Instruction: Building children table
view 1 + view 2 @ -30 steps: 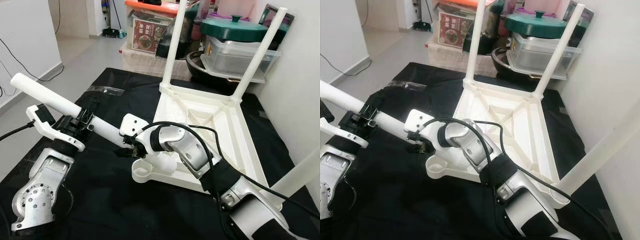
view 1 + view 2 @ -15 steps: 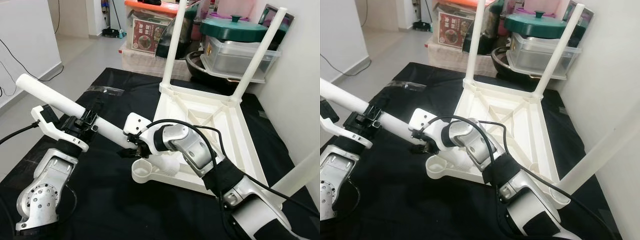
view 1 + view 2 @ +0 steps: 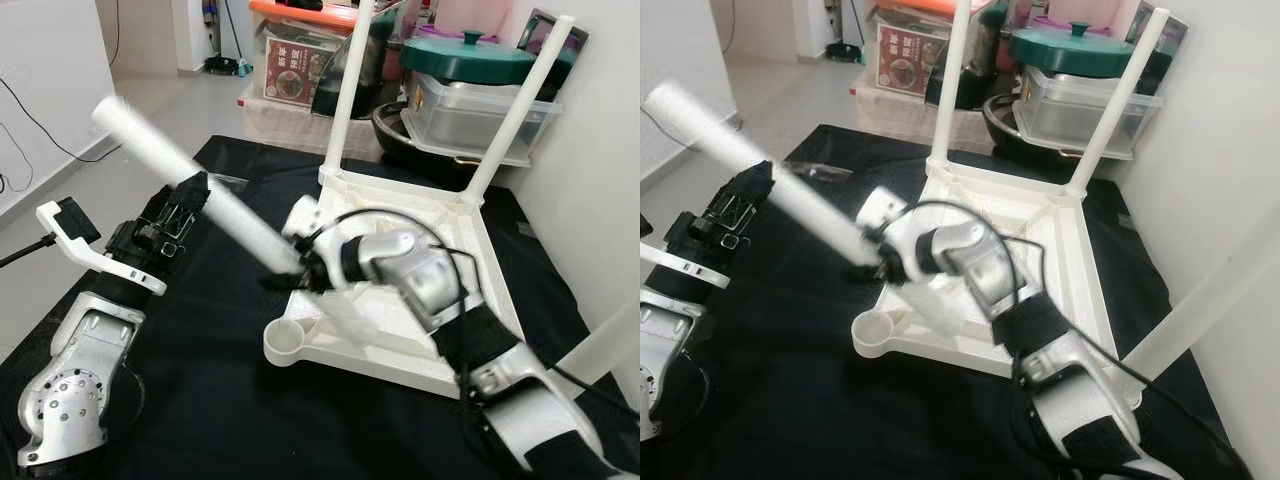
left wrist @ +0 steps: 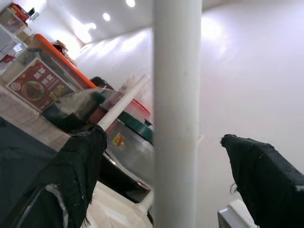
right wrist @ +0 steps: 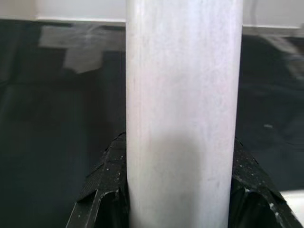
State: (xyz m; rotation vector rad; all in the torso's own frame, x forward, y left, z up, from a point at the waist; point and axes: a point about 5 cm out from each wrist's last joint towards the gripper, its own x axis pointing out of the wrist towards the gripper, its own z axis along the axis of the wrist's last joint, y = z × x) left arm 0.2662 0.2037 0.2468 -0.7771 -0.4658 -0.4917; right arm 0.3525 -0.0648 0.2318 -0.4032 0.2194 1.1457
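Left eye view: a white table leg (image 3: 215, 195) is held up in the air, tilted, over a black cloth (image 3: 200, 400). The picture of the leg is a bit blurred. The leg is held by the right gripper only. The left gripper (image 3: 180, 205) is seen near the middle of the leg, and its black fingers (image 4: 78, 166) are spread on both sides of it; the leg is not squeezed by them. The right gripper (image 3: 300, 270) is placed at the lower end of the leg, and its fingers (image 5: 107, 190) are pressed against the leg on both sides.

A white table top (image 3: 440, 250) is laid upside down on the cloth, just beside the right gripper. Two legs (image 3: 345, 95) are stood up from its far corners. A round empty socket (image 3: 285, 340) is seen at its near corner, below the held leg. Boxes and a green lid (image 3: 465, 55) are kept behind the table top.
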